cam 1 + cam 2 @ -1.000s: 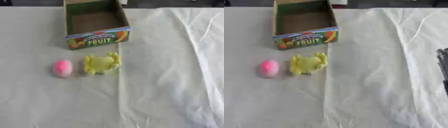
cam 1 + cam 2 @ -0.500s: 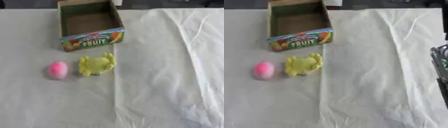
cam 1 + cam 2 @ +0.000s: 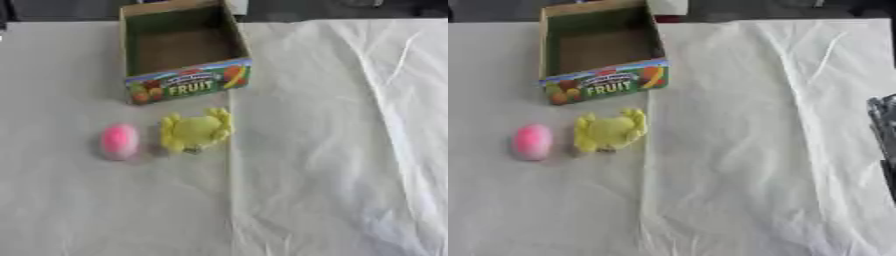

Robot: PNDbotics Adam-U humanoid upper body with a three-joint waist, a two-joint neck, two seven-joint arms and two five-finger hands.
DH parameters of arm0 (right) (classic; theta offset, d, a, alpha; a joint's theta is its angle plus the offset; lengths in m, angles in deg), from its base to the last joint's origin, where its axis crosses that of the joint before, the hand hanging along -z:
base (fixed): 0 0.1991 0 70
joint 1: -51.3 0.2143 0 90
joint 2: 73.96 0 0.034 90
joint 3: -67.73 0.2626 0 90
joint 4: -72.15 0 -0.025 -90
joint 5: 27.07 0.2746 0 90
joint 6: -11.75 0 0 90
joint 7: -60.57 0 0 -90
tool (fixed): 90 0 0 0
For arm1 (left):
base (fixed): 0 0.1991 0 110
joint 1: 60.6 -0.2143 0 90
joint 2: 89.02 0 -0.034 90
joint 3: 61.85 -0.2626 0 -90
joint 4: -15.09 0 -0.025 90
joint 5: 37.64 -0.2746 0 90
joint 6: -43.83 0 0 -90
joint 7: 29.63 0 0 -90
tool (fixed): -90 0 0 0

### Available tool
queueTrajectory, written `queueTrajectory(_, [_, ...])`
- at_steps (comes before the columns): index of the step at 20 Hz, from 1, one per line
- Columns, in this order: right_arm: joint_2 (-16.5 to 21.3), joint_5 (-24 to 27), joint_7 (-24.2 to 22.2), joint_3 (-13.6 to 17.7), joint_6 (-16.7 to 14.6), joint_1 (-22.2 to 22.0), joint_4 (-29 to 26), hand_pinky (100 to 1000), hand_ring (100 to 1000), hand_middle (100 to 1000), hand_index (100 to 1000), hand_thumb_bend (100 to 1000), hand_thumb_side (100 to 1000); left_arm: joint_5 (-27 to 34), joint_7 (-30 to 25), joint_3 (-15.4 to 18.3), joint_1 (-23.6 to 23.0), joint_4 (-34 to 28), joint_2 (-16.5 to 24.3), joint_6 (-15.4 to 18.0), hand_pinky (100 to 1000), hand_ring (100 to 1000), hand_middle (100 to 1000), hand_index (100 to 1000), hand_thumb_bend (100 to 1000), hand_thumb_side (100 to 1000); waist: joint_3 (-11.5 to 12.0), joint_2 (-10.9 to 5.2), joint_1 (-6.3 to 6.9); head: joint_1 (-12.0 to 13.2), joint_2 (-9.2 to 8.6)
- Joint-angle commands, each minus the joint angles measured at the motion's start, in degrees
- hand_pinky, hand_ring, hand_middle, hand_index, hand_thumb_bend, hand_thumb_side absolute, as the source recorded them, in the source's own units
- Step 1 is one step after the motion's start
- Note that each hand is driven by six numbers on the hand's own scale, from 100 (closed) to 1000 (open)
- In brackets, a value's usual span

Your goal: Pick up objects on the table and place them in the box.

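the table (image 3: 350, 150), under a creased white cloth, carries the same layout as a moment ago: the whole picture has slid a little, which reads as the head tilting, not as anything being pushed. the one real change sits at the right edge of the right eye view, where the right hand (image 3: 885, 135) now shows as a dark sliver reaching further down that edge than before; too little of it is visible to tell whether its fingers are straight or curled, and it holds nothing that can be seen. the left hand is in neither view. so the task looks barely begun, with an approach from the right perhaps starting. counting: one box (image 3: 186, 86), open-topped, printed "fruit" on its near wall, at the far left of the table and seemingly empty; one yellow toy (image 3: 196, 131) lying just in front of it; one pink ball (image 3: 119, 141) just beside the toy on its left, apart from it.
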Motion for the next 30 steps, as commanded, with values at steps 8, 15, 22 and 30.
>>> queueTrajectory(8, [2.01, 0.65, -0.6, -0.01, -0.05, 0.44, -1.09, 628, 656, 551, 710, 100, 624, -4.68, -18.71, -6.86, 5.03, -0.94, 3.7, -0.79, 640, 737, 737, 879, 413, 960, -0.32, -1.4, 0.44, 0.83, -0.25])
queueTrajectory(15, [2.03, 0.74, -0.76, -0.13, -0.05, 0.45, -1.09, 628, 655, 551, 710, 100, 629, -4.04, -24.82, -9.55, 5.6, -0.94, 3.8, -1.22, 658, 747, 745, 887, 641, 1000, -0.58, -1.35, 0.55, 0.99, -0.15])
queueTrajectory(22, [2.05, 0.93, -0.88, -0.23, -0.12, 0.52, -1.09, 628, 655, 550, 710, 100, 632, -3.69, -27.5, -10.71, 4.73, -0.94, 4.03, -2.56, 685, 759, 770, 900, 863, 1000, -0.82, -1.06, 0.55, 1.23, -0.15])
queueTrajectory(30, [1.99, 1.03, -1.09, -0.35, -0.1, 0.67, -1.09, 628, 655, 549, 710, 100, 626, -1.52, -35.02, -12.96, 3.48, -0.94, 3.72, -5.32, 706, 819, 823, 974, 740, 926, -1.37, -0.64, 0.46, 1.43, -0.46])
